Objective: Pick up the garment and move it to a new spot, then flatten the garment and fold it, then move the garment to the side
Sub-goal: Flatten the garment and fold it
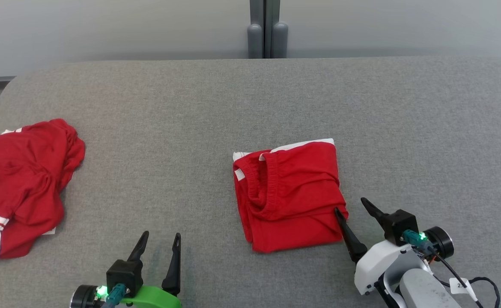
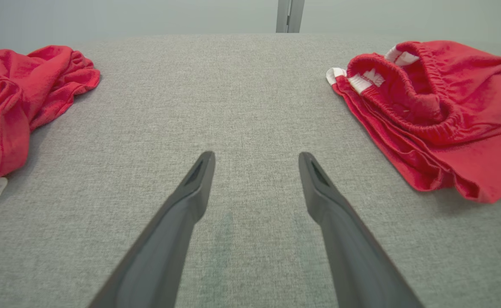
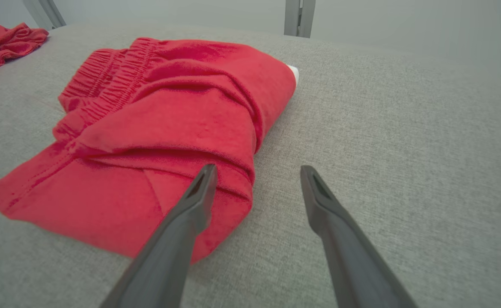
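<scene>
Under the folded red garment spreads the grey padded table, the broadest thing in view and bare all round that bundle. Well to the garment's left lies a second red garment, crumpled and sprawling, far enough off that I judge it no hindrance. The folded garment itself sits near the table's middle, a squarish packet a little longer from far to near. Its elastic waistband runs along that line on its left half, and white trim shows at its far edge. The right gripper stands at the garment's near right corner, jaws spread wide and holding nothing. One of its fingers lies over the corner's folds and the other over bare table just beside the right edge; whether the inner finger touches cloth I cannot tell. The left gripper, likewise spread and empty, rests well to the garment's near left. The right arm is plainly nearer, so moving the garment to the side likely falls to it, closing on that corner.
</scene>
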Controlling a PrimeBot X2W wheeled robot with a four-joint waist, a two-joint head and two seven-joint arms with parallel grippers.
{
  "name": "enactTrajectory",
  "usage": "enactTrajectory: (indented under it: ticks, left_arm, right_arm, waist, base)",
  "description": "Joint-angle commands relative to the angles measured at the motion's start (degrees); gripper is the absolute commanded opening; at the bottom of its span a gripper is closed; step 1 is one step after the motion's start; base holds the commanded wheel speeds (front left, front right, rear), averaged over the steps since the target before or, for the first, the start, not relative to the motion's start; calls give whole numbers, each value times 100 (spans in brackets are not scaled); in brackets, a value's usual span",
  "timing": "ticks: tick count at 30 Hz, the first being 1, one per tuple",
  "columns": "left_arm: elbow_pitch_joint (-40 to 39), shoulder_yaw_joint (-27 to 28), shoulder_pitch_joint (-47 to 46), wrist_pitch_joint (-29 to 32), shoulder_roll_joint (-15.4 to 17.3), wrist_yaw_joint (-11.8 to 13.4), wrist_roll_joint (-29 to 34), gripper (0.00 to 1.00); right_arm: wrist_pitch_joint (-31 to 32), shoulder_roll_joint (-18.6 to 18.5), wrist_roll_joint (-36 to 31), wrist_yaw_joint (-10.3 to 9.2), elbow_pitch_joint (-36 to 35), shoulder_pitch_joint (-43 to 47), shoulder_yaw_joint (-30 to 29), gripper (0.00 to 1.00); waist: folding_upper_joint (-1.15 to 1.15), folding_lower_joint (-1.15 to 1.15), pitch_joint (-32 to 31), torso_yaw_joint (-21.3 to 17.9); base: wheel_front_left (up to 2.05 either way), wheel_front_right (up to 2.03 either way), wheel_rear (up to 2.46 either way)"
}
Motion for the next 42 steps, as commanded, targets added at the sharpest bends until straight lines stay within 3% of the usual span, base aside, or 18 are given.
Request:
enactTrajectory:
  ticks: [1, 3, 12, 15, 19, 21, 22, 32, 42]
  left_arm:
    - [4, 18, -122, 6, 9, -24, -54, 100]
    - [-1, 21, -125, 6, 9, -21, -58, 100]
    - [-45, -49, -158, 6, 9, -58, -117, 100]
    - [-49, -64, -168, 6, 9, -66, -133, 100]
    - [-36, -77, -212, 6, 9, -65, -152, 100]
    - [-27, -70, -229, 6, 9, -66, -159, 100]
    - [-24, -68, -230, 6, 9, -68, -155, 100]
    - [-6, -26, -183, 6, 9, -76, -141, 100]
    - [-25, -95, -25, 6, 9, -77, -169, 100]
  right_arm:
    - [-11, -24, -39, -8, 43, -69, 23, 93]
    - [-11, -25, -48, -8, 73, -77, 32, 88]
    - [-11, -24, -137, -7, 92, 38, 67, 87]
    - [-11, -24, -176, -8, 89, 37, 49, 83]
    - [-11, -24, -204, -8, 97, -30, 30, 38]
    - [-11, -24, -188, -8, 105, -63, 28, 3]
    - [-11, -24, -171, -8, 101, -68, 28, 0]
    - [-11, -24, 94, -8, -307, 168, -61, 0]
    - [-11, -26, 188, -8, -975, 1200, -107, 0]
  waist:
    - [0, 0, 51, 66]
    - [0, 0, 60, 86]
    - [0, 0, 105, 114]
    - [0, 0, 131, 111]
    - [0, 0, 176, 125]
    - [0, 0, 196, 133]
    - [0, 0, 204, 136]
    - [0, 0, 160, 115]
    - [0, 0, -20, -29]
  base:
    - [0, 0, 0]
    - [0, 0, 0]
    - [0, 0, 0]
    - [0, 0, 0]
    - [0, 0, 0]
    - [0, 0, 0]
    - [0, 0, 0]
    - [0, 0, 0]
    - [0, 0, 0]
